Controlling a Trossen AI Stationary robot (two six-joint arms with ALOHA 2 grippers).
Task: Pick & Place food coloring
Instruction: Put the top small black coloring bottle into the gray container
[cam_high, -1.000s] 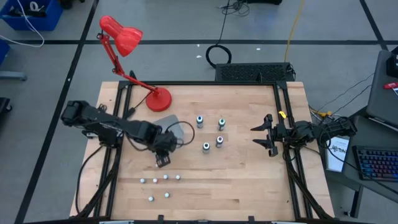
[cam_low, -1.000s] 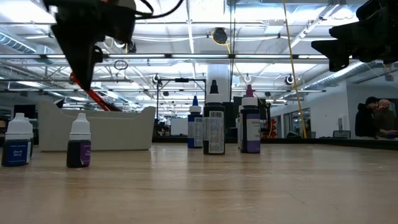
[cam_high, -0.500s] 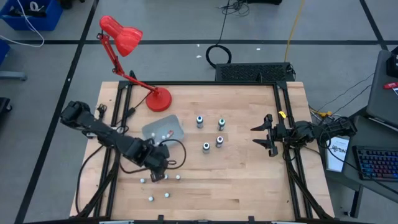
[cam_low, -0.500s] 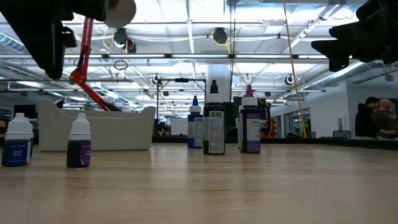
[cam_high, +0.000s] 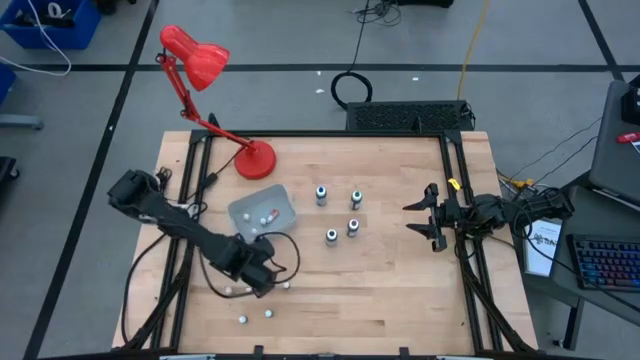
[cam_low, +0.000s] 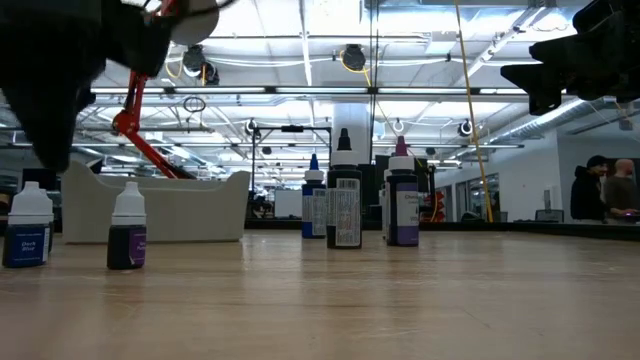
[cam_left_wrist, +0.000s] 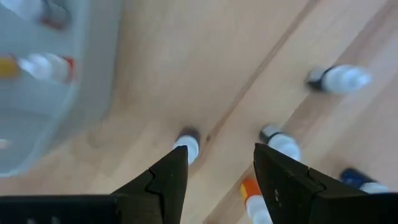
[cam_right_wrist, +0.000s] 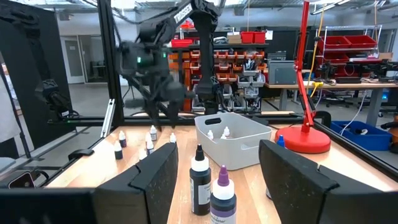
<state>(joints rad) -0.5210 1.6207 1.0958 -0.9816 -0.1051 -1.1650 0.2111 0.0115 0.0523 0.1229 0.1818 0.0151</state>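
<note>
The food coloring stands in groups on the wooden table. Several taller dark bottles (cam_high: 331, 237) stand mid-table. Several tiny white-capped bottles (cam_high: 268, 313) stand near the front left; a few more lie in the translucent grey tray (cam_high: 262, 210). My left gripper (cam_high: 262, 276) hangs open, pointing down over the tiny bottles. In its wrist view the left gripper (cam_left_wrist: 221, 168) has nothing between its fingers; one tiny bottle (cam_left_wrist: 188, 144) and another (cam_left_wrist: 280, 142) stand just beyond the tips. My right gripper (cam_high: 425, 215) waits open at the table's right side.
A red desk lamp (cam_high: 255, 158) stands at the far left of the table, behind the tray. In the low view two tiny bottles (cam_low: 127, 228) stand before the tray (cam_low: 155, 205). Bare wood lies along the near edge and right of centre.
My left gripper has gone from beside the tray toward the table's near edge, sinking a little and rolling about its own axis, and now hangs over the tiny bottles. The tray, partly covered by the arm before, now shows in full. Its finger gap is unchanged.
</note>
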